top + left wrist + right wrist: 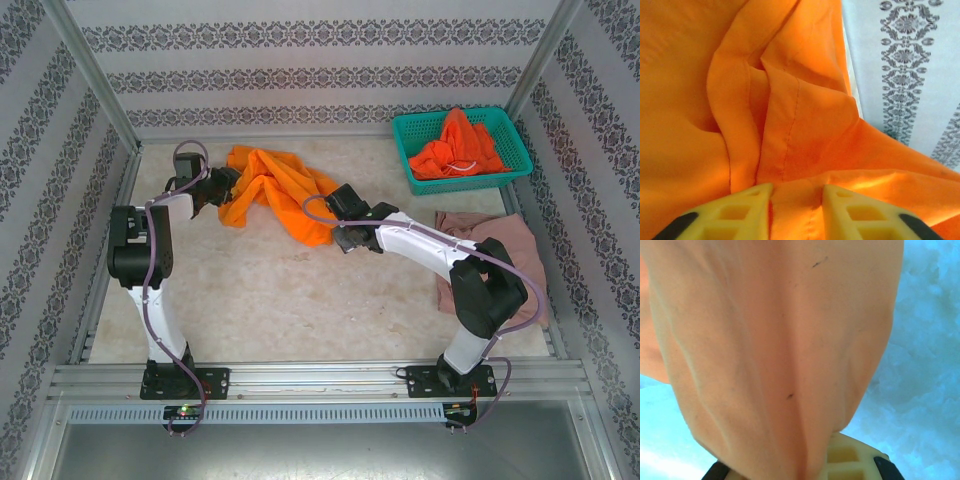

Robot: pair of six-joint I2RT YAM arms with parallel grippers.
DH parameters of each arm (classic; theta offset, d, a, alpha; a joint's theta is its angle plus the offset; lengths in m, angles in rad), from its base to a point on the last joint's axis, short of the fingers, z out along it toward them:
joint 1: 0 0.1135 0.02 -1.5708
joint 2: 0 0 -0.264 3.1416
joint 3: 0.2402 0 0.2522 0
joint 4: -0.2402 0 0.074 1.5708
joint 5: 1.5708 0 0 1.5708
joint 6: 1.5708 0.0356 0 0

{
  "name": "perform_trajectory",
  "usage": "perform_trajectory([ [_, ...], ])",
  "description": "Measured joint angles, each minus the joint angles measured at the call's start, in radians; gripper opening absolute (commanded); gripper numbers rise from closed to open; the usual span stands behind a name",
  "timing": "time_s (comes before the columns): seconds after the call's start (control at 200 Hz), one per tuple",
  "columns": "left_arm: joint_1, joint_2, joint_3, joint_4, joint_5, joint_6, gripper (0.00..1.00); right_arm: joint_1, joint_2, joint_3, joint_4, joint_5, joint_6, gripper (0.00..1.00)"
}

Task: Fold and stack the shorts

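Pale counter (260,300) carries crumpled bright orange cloth shorts (275,185) toward eleven o'clock, left hand (205,190) pinching their nine o'clock edge, right hand (338,232) their four o'clock corner; drawing both apart evenly, low and level, should flatten them for folding.

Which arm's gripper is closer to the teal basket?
The right. The right gripper holds the orange shorts mid-table, toward the near left of the teal basket; the left gripper sits farther off, at the shorts' left end.
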Motion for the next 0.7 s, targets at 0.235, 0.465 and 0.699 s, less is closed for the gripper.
perform_trajectory([
  [0.235,0.0,0.011,0.023,0.015,0.011,-0.002,0.0,-0.022,0.001,0.001,-0.001,-0.005,0.0,0.05],
  [0.465,0.022,-0.082,0.225,-0.154,-0.013,0.109,0.0,-0.117,-0.106,0.045,-0.029,-0.029,-0.002,0.0],
  [0.699,0.059,-0.278,0.575,-0.35,-0.058,0.256,0.0,-0.149,-0.251,0.204,-0.045,-0.037,-0.046,0.0],
])
